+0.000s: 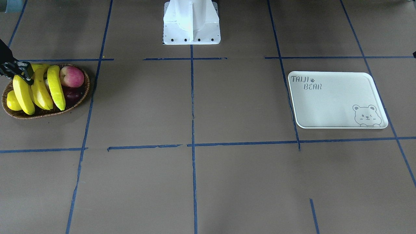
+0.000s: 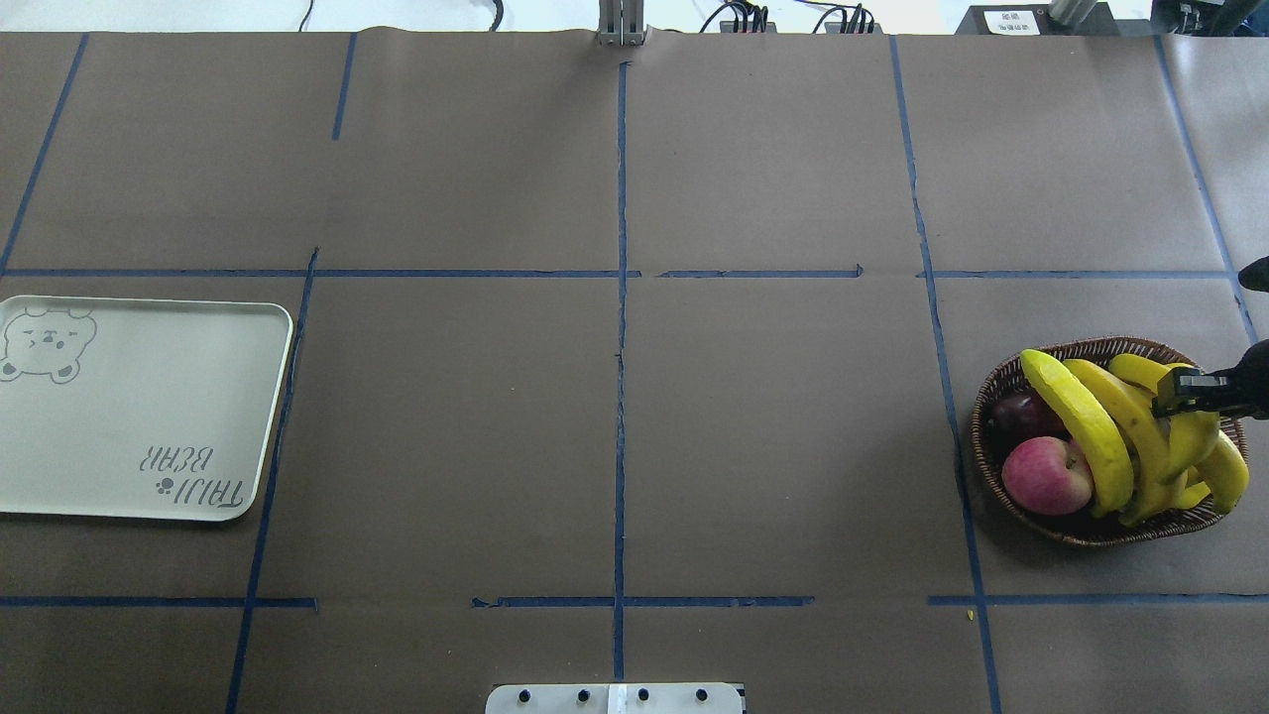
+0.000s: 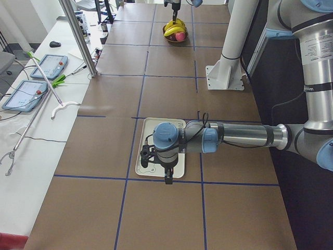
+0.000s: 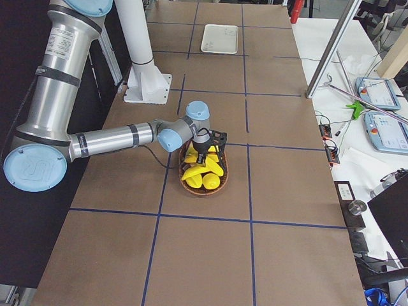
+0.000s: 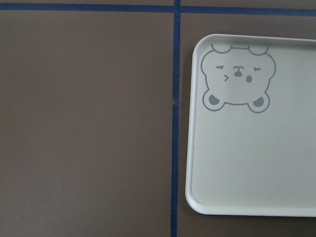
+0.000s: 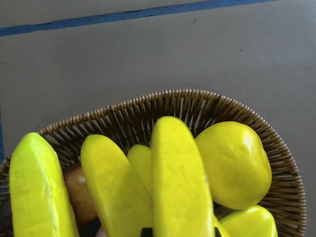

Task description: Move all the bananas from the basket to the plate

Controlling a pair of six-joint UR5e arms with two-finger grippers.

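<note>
Several yellow bananas lie side by side in the brown wicker basket, at the table's end on my right. My right gripper is down in the basket, closing on the outermost banana; dark fingertips flank both of its sides in the right wrist view. That banana still rests among the others. The white plate with the bear drawing lies bare at the opposite end. My left gripper hovers over the plate's edge. It shows only in the exterior left view, so I cannot tell whether it is open or shut.
The basket also holds a red apple, a dark fruit and a squat yellow fruit. The white robot base stands at mid-table. Brown paper with blue tape lines covers the table between basket and plate.
</note>
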